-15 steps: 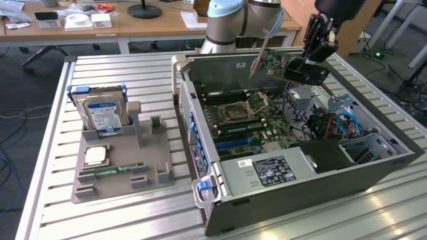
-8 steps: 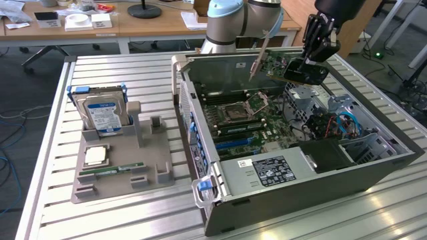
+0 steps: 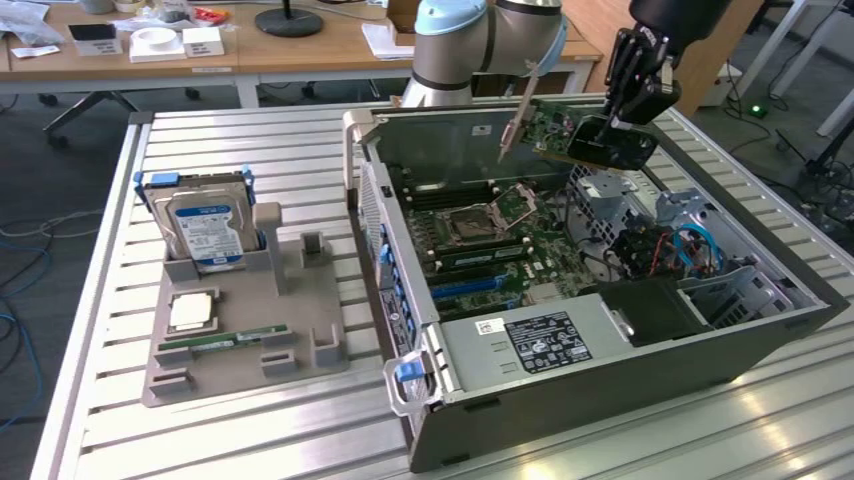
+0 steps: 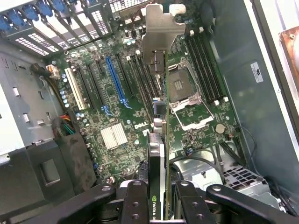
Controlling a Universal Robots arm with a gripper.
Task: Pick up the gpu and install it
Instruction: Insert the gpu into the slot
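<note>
The gripper (image 4: pixel 159 198) has its fingers (image 4: pixel 135 203) clamped on the gpu (image 4: pixel 156 154), held edge-down above the motherboard (image 4: pixel 112 116) inside the open computer case (image 3: pixel 601 390), not yet seated

The open PC case (image 3: pixel 587 390) sits on the surface (image 3: pixel 240 440) toward the exterior view's right, with the motherboard (image 3: pixel 494 240) inside it. The parts tray (image 3: pixel 307 340) is just beside it on the exterior view's left. The hard drive (image 3: pixel 207 232) stands upright at the tray's back, and the CPU (image 3: pixel 191 311) and memory stick (image 3: pixel 227 340) lie nearer the front. The hand (image 3: pixel 607 135) has the gpu (image 3: pixel 567 130) up above the motherboard, clear of it, alongside the CPU socket (image 4: pixel 182 88).
</note>
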